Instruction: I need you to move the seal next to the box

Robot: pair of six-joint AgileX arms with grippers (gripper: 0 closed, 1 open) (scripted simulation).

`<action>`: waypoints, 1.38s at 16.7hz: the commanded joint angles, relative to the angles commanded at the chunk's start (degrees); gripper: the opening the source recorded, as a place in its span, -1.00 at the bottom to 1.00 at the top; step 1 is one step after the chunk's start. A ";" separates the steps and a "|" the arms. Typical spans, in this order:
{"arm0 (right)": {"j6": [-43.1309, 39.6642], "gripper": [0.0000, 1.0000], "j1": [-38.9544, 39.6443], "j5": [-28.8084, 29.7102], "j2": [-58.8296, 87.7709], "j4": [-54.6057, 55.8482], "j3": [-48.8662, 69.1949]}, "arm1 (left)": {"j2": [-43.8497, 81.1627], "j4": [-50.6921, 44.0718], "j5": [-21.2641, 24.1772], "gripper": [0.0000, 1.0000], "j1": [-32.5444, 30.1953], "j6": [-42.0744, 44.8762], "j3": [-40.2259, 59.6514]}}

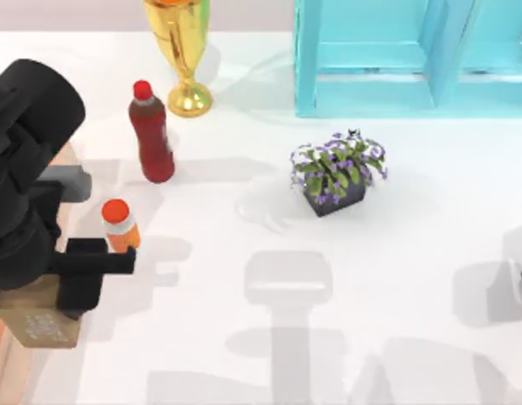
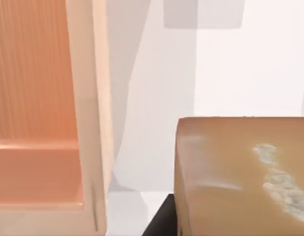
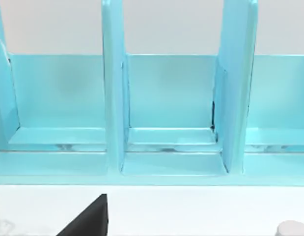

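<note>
Seal (image 1: pixel 40 325): tan-brown cuboid block, faint whitish marks on one face, at the table's left edge near the front, directly under the left gripper (image 1: pixel 75 295). In the left wrist view the block (image 2: pixel 242 177) sits close up, a dark finger (image 2: pixel 159 221) against its lower corner; fingers closed on the block as far as can be seen.
Box (image 2: pixel 90 123): pale-wood wall with salmon-orange inside, standing just beside the seal, a narrow strip of white table (image 1: pixel 328 321) between them.
Left arm: large black body over the left edge of the table.
Right arm: parked at the far right edge; fingers' state cannot be told.
Orange-capped small bottle (image 1: pixel 120 224): upright, just beside the left gripper.
Red bottle (image 1: pixel 151 133): upright, behind the small bottle.
Gold trophy (image 1: pixel 183 52): rear, left of centre.
Turquoise shelf unit (image 1: pixel 412 55): rear right; open compartments (image 3: pixel 166 113) facing the right wrist camera.
Flowerpot (image 1: pixel 336 173): dark pot, purple blooms, centre, well apart from the seal.
</note>
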 joint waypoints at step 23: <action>0.00 1.00 0.00 0.00 0.00 0.00 0.00 | 0.48 7.31 -0.04 1.00 0.11 0.23 -6.89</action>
